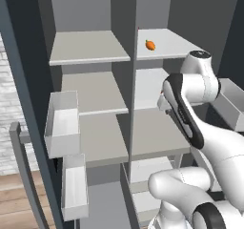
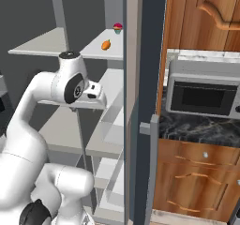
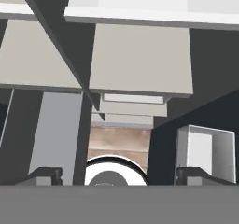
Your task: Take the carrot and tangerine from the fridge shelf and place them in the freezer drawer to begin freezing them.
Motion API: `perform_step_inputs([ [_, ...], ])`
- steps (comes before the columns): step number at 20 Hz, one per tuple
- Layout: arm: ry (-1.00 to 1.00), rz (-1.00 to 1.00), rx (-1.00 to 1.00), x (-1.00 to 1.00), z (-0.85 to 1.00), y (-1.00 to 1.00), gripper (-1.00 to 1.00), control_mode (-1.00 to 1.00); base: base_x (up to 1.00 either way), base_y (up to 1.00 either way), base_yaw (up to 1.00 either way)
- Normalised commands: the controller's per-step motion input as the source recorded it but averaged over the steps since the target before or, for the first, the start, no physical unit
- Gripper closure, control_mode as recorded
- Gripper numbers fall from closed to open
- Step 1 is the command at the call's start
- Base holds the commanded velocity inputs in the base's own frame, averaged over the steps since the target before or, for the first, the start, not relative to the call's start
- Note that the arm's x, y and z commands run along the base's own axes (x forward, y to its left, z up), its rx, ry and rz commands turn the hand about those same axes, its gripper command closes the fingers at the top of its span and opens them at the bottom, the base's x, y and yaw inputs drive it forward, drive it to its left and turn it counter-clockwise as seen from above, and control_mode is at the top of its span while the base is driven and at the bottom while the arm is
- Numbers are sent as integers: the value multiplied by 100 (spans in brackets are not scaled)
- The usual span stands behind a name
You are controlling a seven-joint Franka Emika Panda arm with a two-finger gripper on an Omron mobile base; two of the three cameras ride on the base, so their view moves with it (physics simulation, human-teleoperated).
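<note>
Small orange carrot (image 1: pixel 150 45) with green tip on the pale fridge shelf (image 1: pixel 176 46) — end effector (image 3: pixel 119 176) spread, empty.
Likely light, stiff, tapered — pinch across its thicker middle.

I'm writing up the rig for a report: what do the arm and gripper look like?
The arm is glossy white, built of rounded, tube-like links with dark bands and black discs at the joints. No cables show. The gripper has two small dark grey, blocky fingertips.
</note>
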Motion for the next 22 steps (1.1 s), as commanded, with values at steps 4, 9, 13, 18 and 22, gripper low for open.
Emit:
perform_step_inputs([
  [4, 5, 0, 0, -6, -6, -84, -100, -100, 0, 0, 0],
  [9, 2, 0, 0, 0, -1, -69, -100, -100, 0, 0, 0],
  [13, 1, 0, 0, 6, -1, -34, -100, -100, 0, 0, 0],
  [18, 0, -2, 0, 2, 4, -1, -100, -100, 0, 0, 0],
  [22, -7, -12, 0, 43, 63, 0, -100, -100, 0, 0, 0],
])
